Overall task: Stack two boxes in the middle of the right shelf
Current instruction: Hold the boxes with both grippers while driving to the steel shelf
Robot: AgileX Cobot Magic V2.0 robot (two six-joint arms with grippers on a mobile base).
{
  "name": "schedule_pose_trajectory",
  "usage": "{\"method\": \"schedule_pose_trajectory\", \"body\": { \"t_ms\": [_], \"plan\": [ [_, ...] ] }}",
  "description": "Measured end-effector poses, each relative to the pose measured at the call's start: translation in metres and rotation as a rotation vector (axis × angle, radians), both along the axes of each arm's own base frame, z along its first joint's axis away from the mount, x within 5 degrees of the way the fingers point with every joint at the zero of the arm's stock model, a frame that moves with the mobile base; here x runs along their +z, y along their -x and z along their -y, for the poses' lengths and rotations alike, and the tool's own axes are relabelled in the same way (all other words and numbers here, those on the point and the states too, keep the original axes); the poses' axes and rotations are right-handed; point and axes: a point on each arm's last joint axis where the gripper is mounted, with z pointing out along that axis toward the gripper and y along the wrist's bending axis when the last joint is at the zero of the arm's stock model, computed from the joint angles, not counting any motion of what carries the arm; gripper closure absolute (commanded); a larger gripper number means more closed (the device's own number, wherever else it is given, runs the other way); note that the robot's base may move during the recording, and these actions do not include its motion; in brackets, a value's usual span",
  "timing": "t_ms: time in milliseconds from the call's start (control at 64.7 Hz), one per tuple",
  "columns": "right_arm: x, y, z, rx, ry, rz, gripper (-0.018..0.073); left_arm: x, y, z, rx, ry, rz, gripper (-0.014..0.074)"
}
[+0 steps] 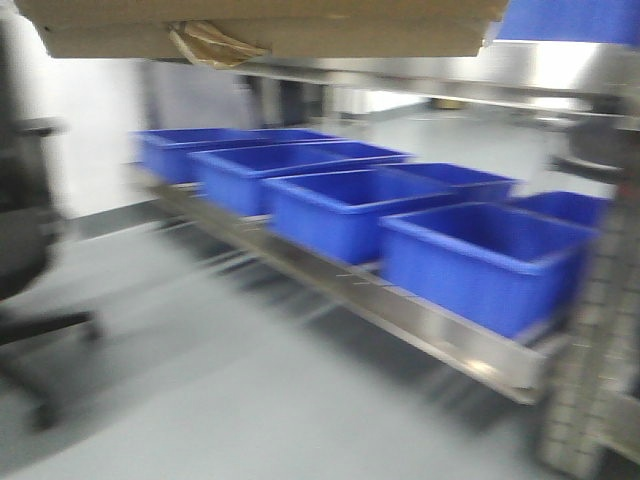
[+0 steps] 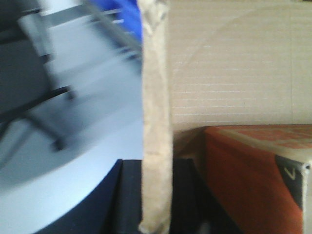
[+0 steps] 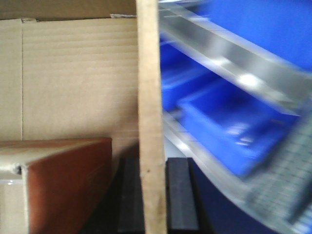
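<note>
Exterior front-facing: blue bins [image 1: 480, 260] crowd shelf [image 1: 430, 335] below box [image 1: 270, 25] clamped by left gripper [image 2: 156, 207], right gripper [image 3: 151, 200]

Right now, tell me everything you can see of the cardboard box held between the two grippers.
The cardboard box is plain brown corrugated board. It sits at the top of the front view, seen from low down, with a crumpled yellowish tape scrap on its lower edge. The left gripper and right gripper each pinch a side wall edge-on, with black pads on both faces. A reddish-brown item lies inside. All views are blurred.
</note>
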Motion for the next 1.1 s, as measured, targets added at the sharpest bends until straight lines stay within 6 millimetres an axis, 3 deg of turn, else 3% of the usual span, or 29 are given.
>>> {"method": "schedule_pose_trajectory", "body": {
  "t_ms": [1097],
  "plan": [
    [0.0000, 0.0000, 0.0001, -0.001, 0.002, 0.001, 0.0711, 0.0000, 0.0000, 0.0000, 0.000, 0.000, 0.000, 0.0708]
  ]
}}
